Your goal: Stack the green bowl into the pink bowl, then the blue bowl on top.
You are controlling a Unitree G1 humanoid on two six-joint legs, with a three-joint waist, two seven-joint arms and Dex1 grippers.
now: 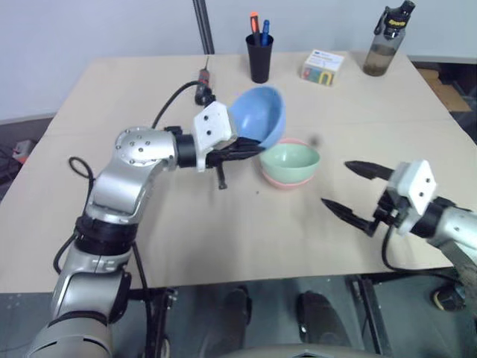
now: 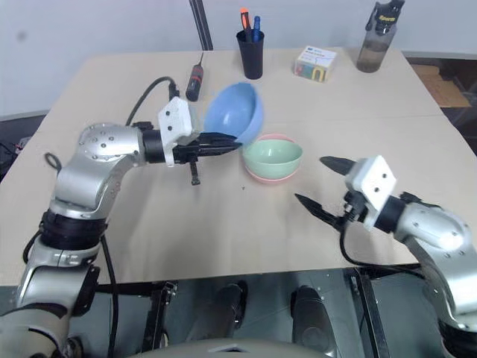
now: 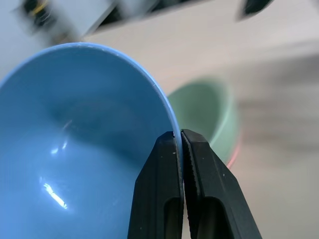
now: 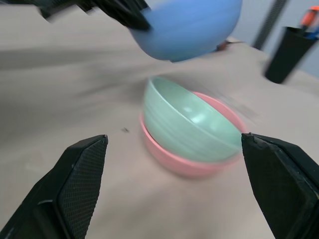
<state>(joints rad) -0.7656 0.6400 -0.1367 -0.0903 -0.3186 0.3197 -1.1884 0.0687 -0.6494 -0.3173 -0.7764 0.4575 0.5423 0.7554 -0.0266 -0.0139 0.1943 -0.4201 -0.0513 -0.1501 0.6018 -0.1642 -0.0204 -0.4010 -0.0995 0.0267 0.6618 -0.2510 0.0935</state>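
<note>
The blue bowl (image 1: pixel 261 115) hangs tilted above the table, its rim pinched by my shut left gripper (image 1: pixel 253 149); the wrist view shows both fingers (image 3: pixel 167 189) clamped on the rim of the blue bowl (image 3: pixel 75 149). Just right of it, the green bowl (image 1: pixel 291 162) sits nested in the pink bowl (image 1: pixel 287 181) on the table. My right gripper (image 1: pixel 346 186) stands open to the right of the stacked bowls, nothing between its fingers. In the right wrist view the green bowl (image 4: pixel 189 124) rests in the pink bowl (image 4: pixel 199 164), with the blue bowl (image 4: pixel 189 25) held above.
At the back of the wooden table (image 1: pixel 112 97) stand a black pen cup (image 1: pixel 259 56), a small box (image 1: pixel 323 67) and a water bottle (image 1: pixel 386 41). A red and black tool (image 1: pixel 203 83) lies behind my left arm.
</note>
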